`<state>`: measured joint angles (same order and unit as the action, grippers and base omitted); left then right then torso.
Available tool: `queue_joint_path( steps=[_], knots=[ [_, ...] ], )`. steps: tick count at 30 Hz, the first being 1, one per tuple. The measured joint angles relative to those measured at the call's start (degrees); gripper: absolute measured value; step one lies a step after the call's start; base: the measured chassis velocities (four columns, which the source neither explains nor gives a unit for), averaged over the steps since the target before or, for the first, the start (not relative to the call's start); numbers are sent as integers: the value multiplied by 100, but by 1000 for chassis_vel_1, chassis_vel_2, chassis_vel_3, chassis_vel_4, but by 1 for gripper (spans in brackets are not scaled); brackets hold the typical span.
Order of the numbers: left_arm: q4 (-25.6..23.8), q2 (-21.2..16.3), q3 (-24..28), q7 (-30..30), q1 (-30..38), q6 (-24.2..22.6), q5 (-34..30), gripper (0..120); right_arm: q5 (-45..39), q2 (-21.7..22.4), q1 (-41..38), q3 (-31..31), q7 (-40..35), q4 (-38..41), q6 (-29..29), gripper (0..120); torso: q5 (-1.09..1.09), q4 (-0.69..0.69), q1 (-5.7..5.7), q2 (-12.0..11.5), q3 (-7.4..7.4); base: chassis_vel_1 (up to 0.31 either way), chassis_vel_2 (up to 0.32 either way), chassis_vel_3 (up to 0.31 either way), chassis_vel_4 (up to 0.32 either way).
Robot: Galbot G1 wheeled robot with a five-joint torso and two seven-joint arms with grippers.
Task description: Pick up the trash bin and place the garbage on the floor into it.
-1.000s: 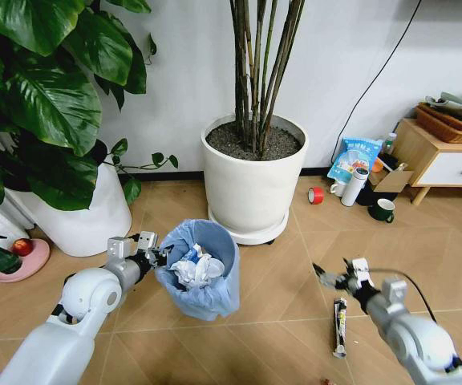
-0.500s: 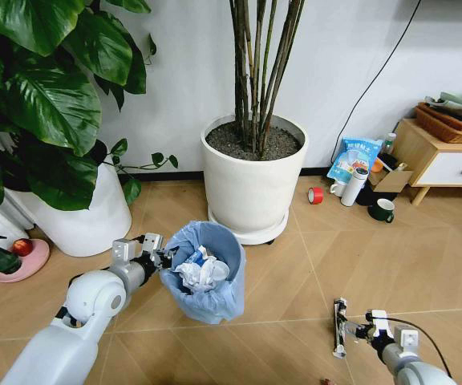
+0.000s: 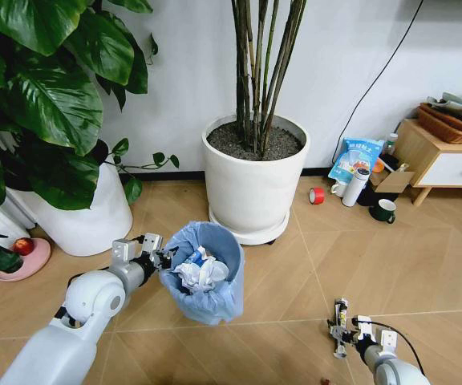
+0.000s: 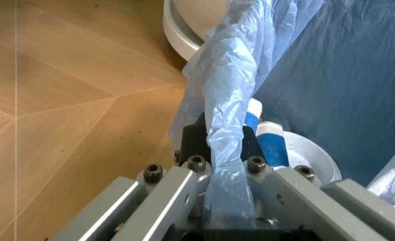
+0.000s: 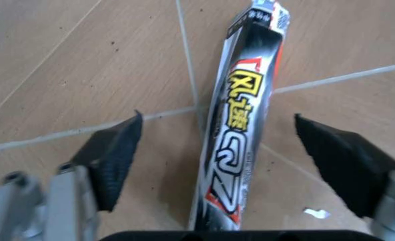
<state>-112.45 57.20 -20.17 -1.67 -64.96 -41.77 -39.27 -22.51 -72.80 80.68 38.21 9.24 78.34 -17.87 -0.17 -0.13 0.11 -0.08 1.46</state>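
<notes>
Holding the trash bin (image 3: 207, 273) by its rim, my left gripper (image 3: 160, 258) is clenched on a fold of the crinkly light blue plastic liner (image 4: 227, 150). In the left wrist view the thin film bunches into a pleated ribbon between the metal fingers (image 4: 164, 198), which are fastened with small dark bolts. The bin is small and round, and it leans slightly toward the right. Inside it I see crumpled white tissues (image 3: 201, 271) with a scrap of blue among them.

The bin sits on the floor (image 3: 295, 265), light brown wooden planks laid in a herringbone pattern, just in front of a large smooth white plant pot (image 3: 253, 188) filled with dark soil and thin upright stems. A second white pot (image 3: 83, 216) with broad glossy green leaves stands to the left.

My right gripper (image 3: 342, 331) is down low at the floor near the bottom right of the head view, well apart from the bin. Its claw is released: in the right wrist view the two black ribbed pads (image 5: 117, 155) stand wide, one on each side of a long, thin, flat wrapper (image 5: 241, 130). The wrapper is shiny black with red edges and yellow lettering, lying flat across a seam between planks. The pads do not touch it.
</notes>
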Motion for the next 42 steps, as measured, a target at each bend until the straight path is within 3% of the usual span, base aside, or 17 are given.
queue_joint_path(
  steps=[11, 21, 30, 42],
  knots=[
    [-6, -40, -25, 0, 48, -14, -82, 0, 151, -169, -148, -59, 9, -175, 83, 36, 0, 0, 0, 0, 0, 0, 0, 0, 0],
    [-2, -40, -16, 0, 66, -19, -98, 0, 137, -223, -216, -59, 4, -203, 78, 4, 0, 0, 0, 0, 0, 0, 0, 0, 0],
    [-9, -28, 6, -2, 50, -22, -100, 0, -90, -257, -108, 130, -69, 313, 42, 0, -1, 0, 0, 0, 0, 0, 0, 0, 0],
    [-114, -56, -17, -41, -39, -26, -101, 0, -400, -77, -23, 373, -173, 1818, -20, 0, 0, 0, 0, 0, 0, 0, 0, 0, 0]
  ],
)
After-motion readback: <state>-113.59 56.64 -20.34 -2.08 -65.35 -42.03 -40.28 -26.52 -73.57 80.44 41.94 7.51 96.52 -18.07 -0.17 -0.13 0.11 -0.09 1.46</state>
